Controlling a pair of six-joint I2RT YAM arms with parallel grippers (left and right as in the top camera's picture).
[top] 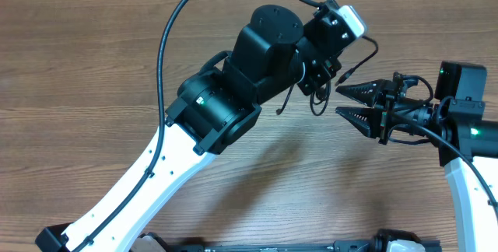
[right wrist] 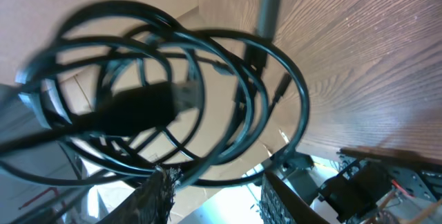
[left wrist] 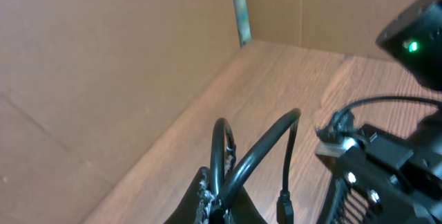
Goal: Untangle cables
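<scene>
The left arm lies slantwise across the middle of the bench, barring the way from lower left to upper right. From its tip the cables hang in loops, right in front of the right end effector, whose jaws stand apart just beside them. Bare wood lies open at far left and below the loops. A cardboard wall bounds the bench.

One table: flat top, mid-brown wood grain running left to right in the overhead view, with soft shadows across its middle.
Far side: plain brown board wall standing upright along the edge, and a thin grey post at the corner.
Near edge: black rail.
Thin black cables: loops over the top; contact with the surface cannot be told.
</scene>
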